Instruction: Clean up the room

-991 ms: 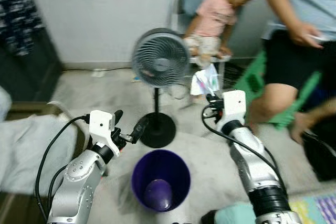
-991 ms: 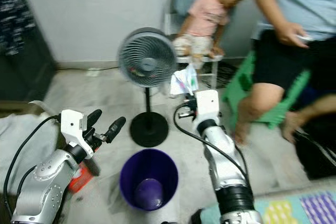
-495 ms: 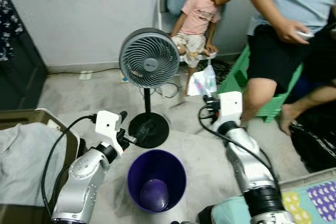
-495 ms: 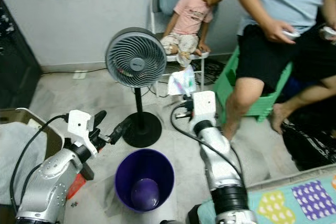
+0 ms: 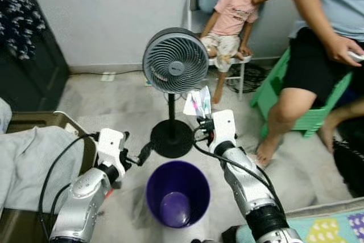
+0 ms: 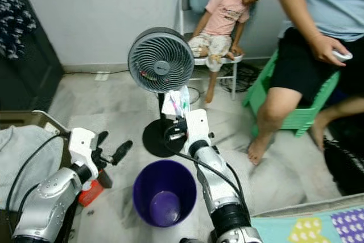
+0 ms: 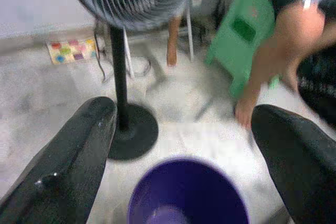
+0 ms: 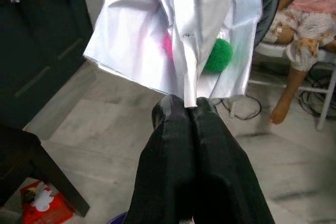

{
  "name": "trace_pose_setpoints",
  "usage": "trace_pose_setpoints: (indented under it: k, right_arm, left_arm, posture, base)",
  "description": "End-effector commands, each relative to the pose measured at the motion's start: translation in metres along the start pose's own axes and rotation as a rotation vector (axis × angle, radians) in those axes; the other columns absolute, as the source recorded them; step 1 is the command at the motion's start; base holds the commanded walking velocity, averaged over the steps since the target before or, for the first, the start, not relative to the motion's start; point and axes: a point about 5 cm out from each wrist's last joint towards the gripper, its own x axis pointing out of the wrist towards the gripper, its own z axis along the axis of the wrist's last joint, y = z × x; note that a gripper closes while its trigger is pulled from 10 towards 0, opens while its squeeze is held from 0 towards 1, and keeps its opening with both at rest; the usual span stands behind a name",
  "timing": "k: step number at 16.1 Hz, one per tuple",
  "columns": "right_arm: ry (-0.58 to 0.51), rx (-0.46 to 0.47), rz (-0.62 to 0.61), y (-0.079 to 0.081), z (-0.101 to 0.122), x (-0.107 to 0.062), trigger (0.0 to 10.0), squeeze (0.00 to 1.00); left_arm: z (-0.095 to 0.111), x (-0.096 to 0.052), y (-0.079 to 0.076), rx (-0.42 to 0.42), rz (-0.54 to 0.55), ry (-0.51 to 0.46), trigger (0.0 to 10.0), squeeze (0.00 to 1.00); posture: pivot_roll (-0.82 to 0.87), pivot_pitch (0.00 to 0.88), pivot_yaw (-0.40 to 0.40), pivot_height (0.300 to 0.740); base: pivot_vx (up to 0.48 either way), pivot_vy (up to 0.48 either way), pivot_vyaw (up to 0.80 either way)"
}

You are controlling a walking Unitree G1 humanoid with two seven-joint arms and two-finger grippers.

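A purple bin (image 5: 177,194) stands on the floor between my arms, with nothing in it. My right gripper (image 8: 185,109) is shut on a crumpled white paper (image 8: 178,30) with pink and green marks. It holds the paper (image 5: 198,102) up beyond the bin's far rim, close to the pole of a standing fan (image 5: 175,66). My left gripper (image 7: 181,129) is open with nothing between its fingers. It hovers to the left of the bin (image 7: 186,195), and its fingers (image 6: 121,151) point toward the fan's base.
A child sits on a chair (image 5: 196,1) against the far wall. Another person sits on a green stool (image 5: 310,112) at the right. A grey cloth (image 5: 28,157) lies over a box at the left. A red packet (image 6: 91,193) lies on the floor under my left arm.
The camera has shifted. My right gripper has carried the paper left, nearer the fan pole and the bin's far rim. The left gripper stays open beside the bin.
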Motion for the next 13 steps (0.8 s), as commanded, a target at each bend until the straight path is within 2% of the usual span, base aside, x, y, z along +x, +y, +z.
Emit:
trace_pose_setpoints:
  k: [1,6,8,9,11,12,13]
  right_arm:
    - [0.016,0.015,-0.042,-0.008,-0.004,-0.003,10.0,0.00]
    - [-0.006,-0.020,-0.096,-0.026,0.003,-0.015,10.0,0.00]
    - [-0.018,-0.003,-0.127,-0.038,0.010,-0.021,10.0,0.00]
    - [-0.015,0.009,-0.129,-0.039,0.011,-0.022,10.0,0.00]
    - [0.002,0.035,-0.120,-0.031,0.009,-0.020,10.0,0.00]
    - [0.011,0.042,-0.103,-0.024,0.009,-0.017,10.0,0.00]
    - [0.025,0.053,-0.068,-0.013,0.008,-0.012,10.0,0.00]
  left_arm:
    - [-0.010,0.001,-0.002,0.017,-0.030,0.049,10.0,0.00]
    - [-0.035,0.015,-0.010,0.050,-0.128,0.158,10.0,0.00]
    - [-0.045,0.026,-0.018,0.085,-0.136,0.205,10.0,0.00]
    - [-0.046,0.030,-0.022,0.091,-0.141,0.207,10.0,0.00]
    - [-0.044,0.036,-0.022,0.088,-0.102,0.192,10.0,0.00]
    - [-0.044,0.038,-0.020,0.105,-0.083,0.189,10.0,0.00]
    - [-0.037,0.038,-0.013,0.087,-0.035,0.142,10.0,0.00]
  posture:
    - [-0.02,0.175,0.010,0.740]
    - [-0.08,0.238,0.015,0.740]
    - [-0.11,0.253,0.015,0.740]
    - [-0.12,0.256,0.016,0.740]
    - [-0.11,0.254,0.012,0.740]
    - [-0.10,0.249,0.007,0.740]
    - [-0.09,0.245,0.004,0.740]
  base:
    - [0.000,0.000,0.00]
    - [0.000,0.000,0.00]
    - [0.000,0.000,0.00]
    - [0.000,0.000,0.00]
    - [0.000,0.000,0.00]
    - [0.000,0.000,0.00]
    - [0.000,0.000,0.00]
